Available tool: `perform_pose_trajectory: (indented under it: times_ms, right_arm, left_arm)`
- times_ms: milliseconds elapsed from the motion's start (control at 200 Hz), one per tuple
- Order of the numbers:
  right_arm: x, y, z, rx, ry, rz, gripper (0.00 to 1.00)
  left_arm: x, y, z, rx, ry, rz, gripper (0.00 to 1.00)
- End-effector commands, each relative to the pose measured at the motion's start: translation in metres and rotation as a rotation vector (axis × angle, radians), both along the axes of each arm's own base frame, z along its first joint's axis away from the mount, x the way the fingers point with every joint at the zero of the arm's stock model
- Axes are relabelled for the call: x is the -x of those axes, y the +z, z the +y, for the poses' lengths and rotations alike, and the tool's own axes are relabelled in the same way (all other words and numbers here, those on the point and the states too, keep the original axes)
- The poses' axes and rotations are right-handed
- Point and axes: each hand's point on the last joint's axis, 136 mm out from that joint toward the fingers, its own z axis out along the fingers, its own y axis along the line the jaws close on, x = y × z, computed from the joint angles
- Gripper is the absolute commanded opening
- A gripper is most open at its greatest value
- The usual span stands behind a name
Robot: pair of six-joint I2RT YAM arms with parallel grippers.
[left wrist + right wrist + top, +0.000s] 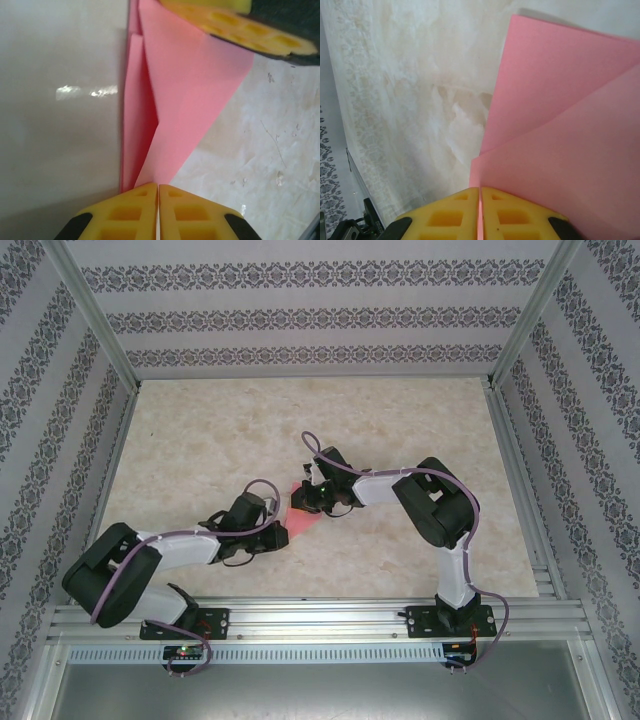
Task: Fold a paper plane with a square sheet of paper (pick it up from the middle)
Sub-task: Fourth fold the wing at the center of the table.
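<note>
Whereas the top view places the square sheet of paper [303, 523] near the middle of the table [200, 440], the wrist views show its folded layers pinched in the closed right gripper, and the left gripper [158, 192] still slightly open.

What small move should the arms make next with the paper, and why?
Probably the left gripper should move along the paper and shut on it while the right gripper stays put, to close the fold. Only the right gripper has its jaws shut on the paper, which already shows a crease and overlapping layers, so the fold looks begun but not pressed flat.
</note>
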Motion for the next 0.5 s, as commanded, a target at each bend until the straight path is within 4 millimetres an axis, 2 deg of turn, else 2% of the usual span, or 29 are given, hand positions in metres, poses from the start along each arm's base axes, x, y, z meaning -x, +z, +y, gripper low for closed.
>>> perform_pose_trajectory:
  times_ms: [0, 130, 220, 375, 495]
  right_arm:
    - [0.017, -0.072, -0.039, 0.235, -0.061, 0.086, 0.12]
    - [0.016, -0.071, -0.038, 0.231, -0.067, 0.083, 0.12]
    - [0.015, -0.070, -0.037, 0.228, -0.068, 0.082, 0.12]
    - [0.015, -0.069, -0.037, 0.229, -0.070, 0.081, 0.12]
    - [0.014, -0.068, -0.036, 0.222, -0.075, 0.081, 0.11]
  left_arm:
    - [0.021, 0.000, 0.010, 0.018, 0.031, 0.084, 0.12]
    - [0.003, 0.039, 0.006, 0.047, 0.046, -0.020, 0.14]
    - [-0.008, 0.056, 0.001, 0.064, 0.048, -0.057, 0.14]
    - [-0.028, 0.062, -0.016, 0.098, 0.041, -0.074, 0.14]
    - [-0.043, 0.049, -0.022, 0.077, 0.056, -0.072, 0.13]
